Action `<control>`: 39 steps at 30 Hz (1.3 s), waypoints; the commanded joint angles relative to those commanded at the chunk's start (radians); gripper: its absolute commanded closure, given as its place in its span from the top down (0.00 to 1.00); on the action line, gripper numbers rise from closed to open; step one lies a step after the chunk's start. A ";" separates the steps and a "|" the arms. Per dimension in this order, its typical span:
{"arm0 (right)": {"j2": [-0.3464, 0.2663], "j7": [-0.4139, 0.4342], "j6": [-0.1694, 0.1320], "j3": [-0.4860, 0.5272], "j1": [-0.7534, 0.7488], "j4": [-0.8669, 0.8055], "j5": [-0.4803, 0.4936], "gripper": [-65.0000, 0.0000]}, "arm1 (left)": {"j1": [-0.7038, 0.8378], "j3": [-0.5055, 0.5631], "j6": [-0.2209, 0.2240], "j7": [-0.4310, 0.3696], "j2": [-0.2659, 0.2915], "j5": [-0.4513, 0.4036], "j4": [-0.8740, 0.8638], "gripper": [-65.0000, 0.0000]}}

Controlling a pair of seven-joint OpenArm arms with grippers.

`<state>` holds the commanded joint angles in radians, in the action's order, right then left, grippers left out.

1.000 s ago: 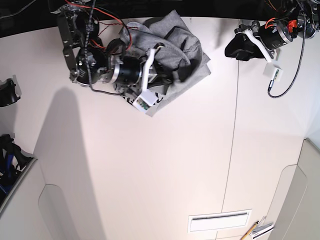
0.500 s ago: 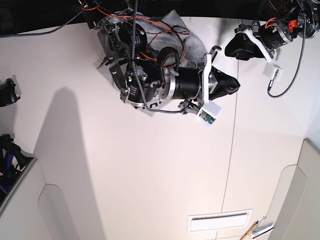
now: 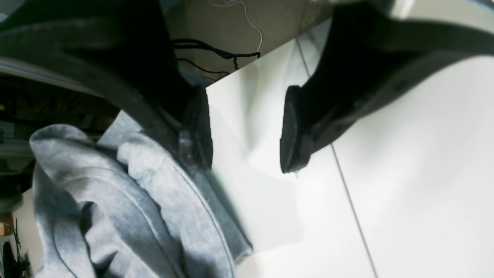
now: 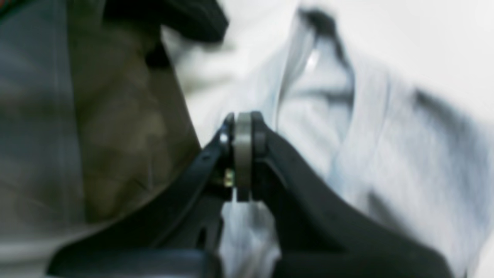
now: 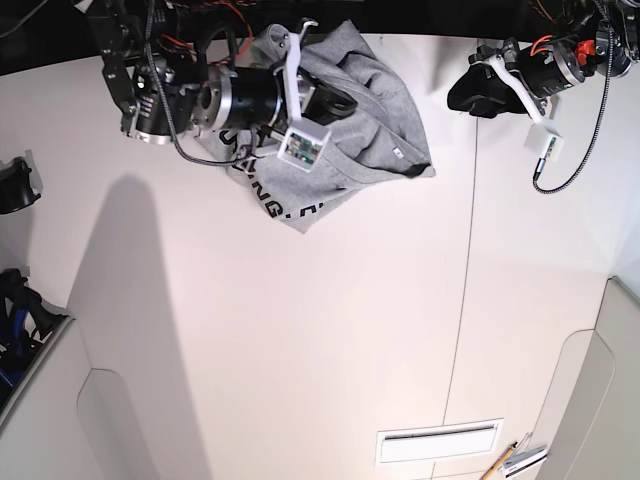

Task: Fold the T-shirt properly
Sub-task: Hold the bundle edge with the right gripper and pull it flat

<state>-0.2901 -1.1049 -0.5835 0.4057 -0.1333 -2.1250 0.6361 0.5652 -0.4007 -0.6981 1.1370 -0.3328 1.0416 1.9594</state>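
The heather-grey T-shirt (image 5: pixel 385 110) lies crumpled at the table's far edge, with black lettering (image 5: pixel 268 200) showing on its front-left flap. My right gripper (image 5: pixel 340 105) is over the shirt's middle. In the blurred right wrist view it (image 4: pixel 242 154) is shut and empty above the grey fabric (image 4: pixel 366 154). My left gripper (image 5: pixel 467 95) hovers just right of the shirt's right corner. In the left wrist view it (image 3: pixel 247 154) stands open with nothing between its fingers, and the shirt (image 3: pixel 135 216) lies beside its left finger.
A seam (image 5: pixel 465 300) runs down the white table to the right of the middle. A slotted vent (image 5: pixel 440 440) and some pencils (image 5: pixel 515 460) sit at the front right. Black gear (image 5: pixel 15 185) lines the left edge. A cable (image 5: pixel 590 130) hangs from the left arm.
The right arm swung right across the shirt, then came back left. The shirt now spreads further right, with its lettering uncovered. The left arm has stayed put.
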 joint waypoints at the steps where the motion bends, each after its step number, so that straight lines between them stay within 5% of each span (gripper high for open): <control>1: -0.036 0.000 0.000 -0.001 -0.024 -0.035 0.000 0.00 | 0.000 0.000 0.000 0.000 0.000 -0.003 0.000 0.49; 10: -0.275 -0.011 -0.018 -0.004 -0.142 -0.167 -0.027 0.00 | 0.000 0.000 0.000 0.000 0.000 -0.022 0.000 0.49; 13: -0.277 0.060 -0.018 -0.002 -0.142 -0.136 -0.055 0.58 | 0.000 0.000 0.000 -0.003 0.000 -0.022 0.000 0.49; 14: -0.273 0.098 -0.018 0.006 -0.141 -0.114 -0.096 0.70 | 0.000 0.000 0.000 -0.003 0.000 -0.022 0.000 0.49; 18: -0.272 0.170 -0.013 0.145 -0.103 -0.029 -0.232 0.70 | 0.000 0.000 0.000 -0.003 -0.001 -0.030 0.000 0.49; 24: -0.264 0.224 0.119 0.386 0.005 0.064 -0.473 0.70 | 0.000 0.000 0.000 -0.003 0.000 -0.029 0.000 0.49; 26: -0.248 0.225 0.127 0.403 0.034 0.100 -0.482 0.69 | 0.000 0.000 0.000 -0.003 0.000 -0.029 0.000 0.49; 28: -0.225 0.226 0.127 0.406 0.045 0.124 -0.479 0.58 | 0.000 0.000 0.000 -0.003 0.000 -0.029 0.000 0.49; 32: -0.190 0.225 0.128 0.406 0.045 0.124 -0.480 0.05 | 0.000 0.000 0.000 -0.004 0.000 -0.029 0.000 0.49; 33: -0.188 0.225 0.128 0.406 0.045 0.124 -0.479 0.00 | 0.000 0.000 0.000 -0.004 0.000 -0.029 0.000 0.49; 39: -0.189 0.196 0.128 0.406 0.044 0.062 -0.436 0.00 | 0.000 0.000 0.000 -0.004 -0.001 -0.029 0.000 0.49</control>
<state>-0.4789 -0.9085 -0.4557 0.8120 -0.0891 -2.0628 0.2001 0.5652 -0.4007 -0.6981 1.1332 -0.3336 1.0126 1.9594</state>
